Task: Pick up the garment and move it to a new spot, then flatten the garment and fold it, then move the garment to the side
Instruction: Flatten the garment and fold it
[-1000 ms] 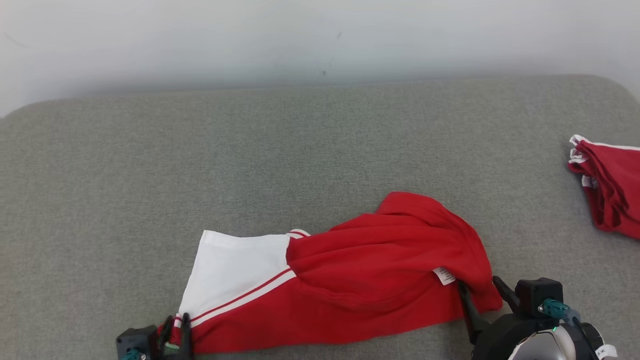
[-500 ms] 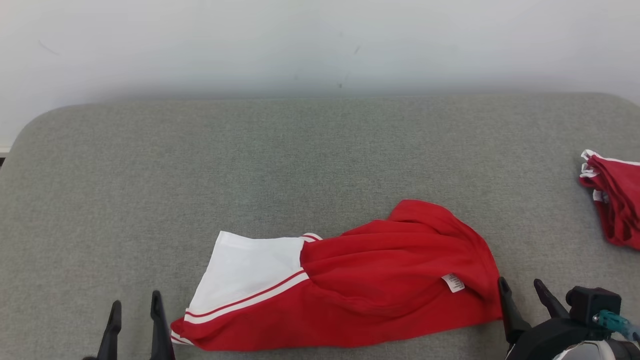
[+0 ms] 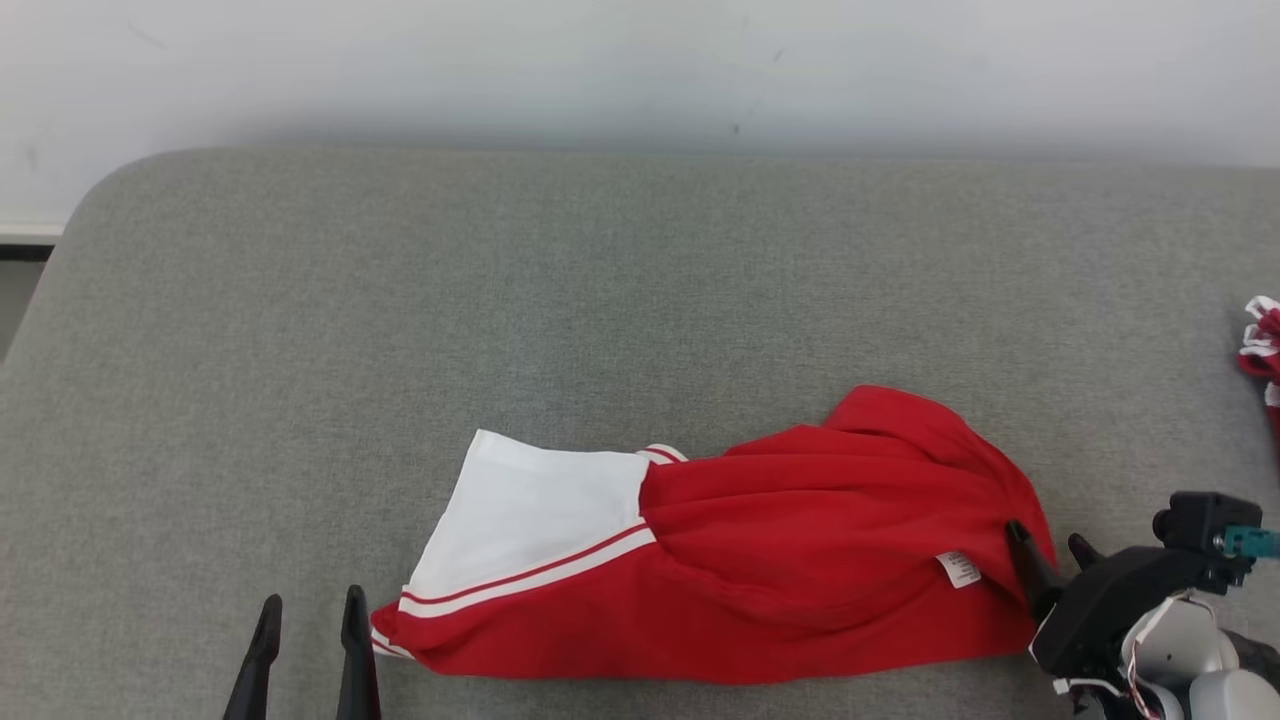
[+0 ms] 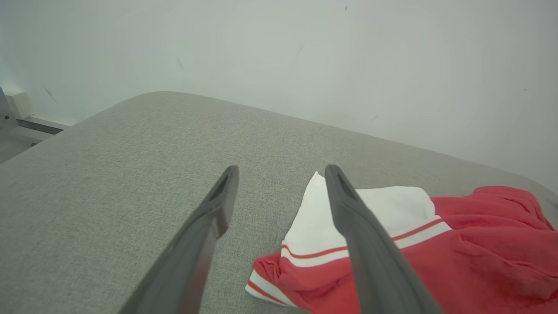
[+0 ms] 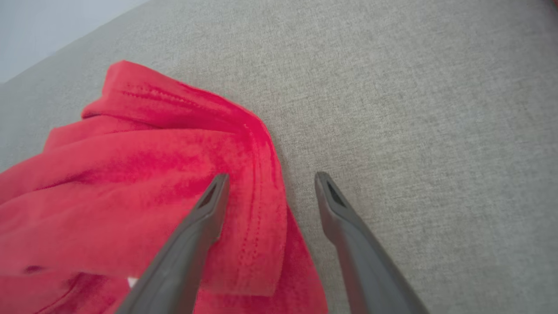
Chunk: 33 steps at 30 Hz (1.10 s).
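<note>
The garment (image 3: 760, 560) is red with a white panel and white stripes at its left end. It lies crumpled on the grey padded surface (image 3: 600, 300), near the front edge. My left gripper (image 3: 311, 600) stands open just left of the striped corner, not touching it. In the left wrist view the left gripper (image 4: 282, 168) hovers over bare surface with the garment (image 4: 436, 253) to its right. My right gripper (image 3: 1045, 535) is open at the garment's right end. In the right wrist view the right gripper (image 5: 272, 175) straddles the garment's (image 5: 152, 174) red hem, holding nothing.
Another red and white garment (image 3: 1262, 340) lies bunched at the surface's far right edge. A white wall (image 3: 640, 70) runs behind the surface. The surface's rounded left edge (image 3: 60, 260) drops off to a floor strip. Bare grey surface stretches behind the garment.
My left gripper has let go of the striped corner and now stands open beside it. My right gripper has moved forward slightly. The head camera has shifted, sliding the scene rightward.
</note>
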{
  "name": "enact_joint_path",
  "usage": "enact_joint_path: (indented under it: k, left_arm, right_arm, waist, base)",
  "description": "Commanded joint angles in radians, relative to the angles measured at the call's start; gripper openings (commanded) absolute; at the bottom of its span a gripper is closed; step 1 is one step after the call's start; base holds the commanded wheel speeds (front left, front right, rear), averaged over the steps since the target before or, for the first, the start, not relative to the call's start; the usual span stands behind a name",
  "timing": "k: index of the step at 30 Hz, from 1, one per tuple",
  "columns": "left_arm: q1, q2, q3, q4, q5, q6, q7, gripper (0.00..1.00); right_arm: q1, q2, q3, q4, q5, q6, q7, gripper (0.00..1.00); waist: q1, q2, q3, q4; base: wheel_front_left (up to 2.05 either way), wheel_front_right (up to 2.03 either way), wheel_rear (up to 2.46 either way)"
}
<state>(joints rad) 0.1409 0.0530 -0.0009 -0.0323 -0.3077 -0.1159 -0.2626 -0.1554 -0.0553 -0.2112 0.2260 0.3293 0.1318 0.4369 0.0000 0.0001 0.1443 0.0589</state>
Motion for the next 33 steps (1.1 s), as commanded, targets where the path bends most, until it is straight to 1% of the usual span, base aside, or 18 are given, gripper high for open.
enact_joint_path:
  k: [1, 4, 5, 6, 7, 8, 9, 14, 21, 24, 28, 29, 30, 33]
  left_arm:
    - [-0.006, -0.003, -0.002, 0.001, 0.008, -0.008, -0.003, 1.0]
    - [-0.018, -0.003, -0.007, 0.004, 0.002, -0.009, -0.003, 1.0]
    - [-0.02, -0.003, -0.007, 0.005, 0.001, -0.01, -0.003, 1.0]
    - [-0.021, -0.003, -0.008, 0.007, 0.0, -0.011, -0.003, 1.0]
    - [-0.021, -0.003, -0.009, 0.008, -0.001, -0.012, -0.003, 1.0]
    - [-0.022, -0.003, -0.009, 0.01, -0.002, -0.013, -0.003, 1.0]
    - [-0.022, -0.003, -0.009, 0.012, -0.002, -0.013, -0.003, 1.0]
    - [-0.026, -0.003, -0.01, 0.021, -0.008, -0.015, -0.003, 1.0]
    - [-0.037, -0.003, -0.018, 0.025, -0.013, -0.014, -0.003, 1.0]
    - [-0.048, -0.004, -0.028, 0.023, -0.014, -0.014, -0.003, 1.0]
    - [-0.061, -0.003, -0.037, 0.022, -0.015, -0.014, -0.003, 1.0]
    - [-0.064, -0.004, -0.039, 0.021, -0.016, -0.014, -0.003, 1.0]
    - [-0.066, -0.004, -0.039, 0.02, -0.017, -0.014, -0.003, 1.0]
    - [-0.067, -0.003, -0.037, 0.019, -0.018, -0.014, -0.003, 1.0]
  right_arm:
    - [-0.022, -0.002, -0.008, 0.008, 0.006, -0.003, 0.025, 1.0]
    - [-0.053, -0.004, -0.019, 0.019, -0.003, -0.003, 0.072, 1.0]
    - [-0.061, -0.004, -0.021, 0.023, -0.003, -0.003, 0.085, 0.89]
    - [-0.066, -0.004, -0.022, 0.025, -0.002, -0.003, 0.097, 0.73]
    - [-0.071, -0.004, -0.023, 0.025, -0.004, -0.003, 0.104, 0.45]
    - [-0.075, -0.004, -0.024, 0.025, -0.006, -0.003, 0.108, 0.14]
    - [-0.076, -0.003, -0.025, 0.025, -0.009, -0.003, 0.116, 0.0]
    - [-0.078, -0.002, -0.021, 0.006, -0.016, -0.003, 0.118, 0.0]
    - [-0.166, -0.026, -0.022, -0.012, -0.036, -0.003, 0.105, 0.0]
    - [-0.228, -0.04, -0.024, 0.017, -0.043, -0.003, 0.095, 0.0]
    - [-0.303, -0.053, -0.026, 0.088, -0.053, -0.003, 0.066, 0.0]
    - [-0.319, -0.056, -0.027, 0.106, -0.054, -0.003, 0.052, 0.02]
    - [-0.334, -0.059, -0.026, 0.125, -0.058, -0.003, 0.036, 1.0]
    - [-0.367, -0.062, -0.028, 0.171, -0.073, -0.003, -0.026, 1.0]
  waist:
    - [0.0, -0.0001, 0.021, 0.019]
    - [0.0, -0.0001, 0.033, 0.028]
    - [0.0, -0.0001, 0.035, 0.03]
    - [0.0, -0.0001, 0.037, 0.032]
    - [0.0, -0.0001, 0.039, 0.033]
    - [0.0, -0.0001, 0.039, 0.035]
    - [0.0, -0.0001, 0.04, 0.036]
    - [0.0, -0.0001, 0.038, 0.036]
    - [0.0, -0.0001, 0.052, 0.039]
    - [0.0, -0.0001, 0.065, 0.051]
    - [0.0, -0.0001, 0.08, 0.072]
    - [0.0, -0.0001, 0.084, 0.077]
    - [0.0, -0.0001, 0.087, 0.081]
    - [0.0, -0.0001, 0.091, 0.089]
  base:
    - [0.0, 0.0, 0.0]
    - [0.0, 0.0, 0.0]
    - [0.0, 0.0, 0.0]
    - [0.0, 0.0, 0.0]
    - [0.0, 0.0, 0.0]
    - [0.0, 0.0, 0.0]
    - [0.0, 0.0, 0.0]
    - [0.0, 0.0, 0.0]
    - [0.0, 0.0, 0.0]
    - [0.0, 0.0, 0.0]
    - [0.0, 0.0, 0.0]
    - [0.0, 0.0, 0.0]
    - [0.0, 0.0, 0.0]
    - [0.0, 0.0, 0.0]
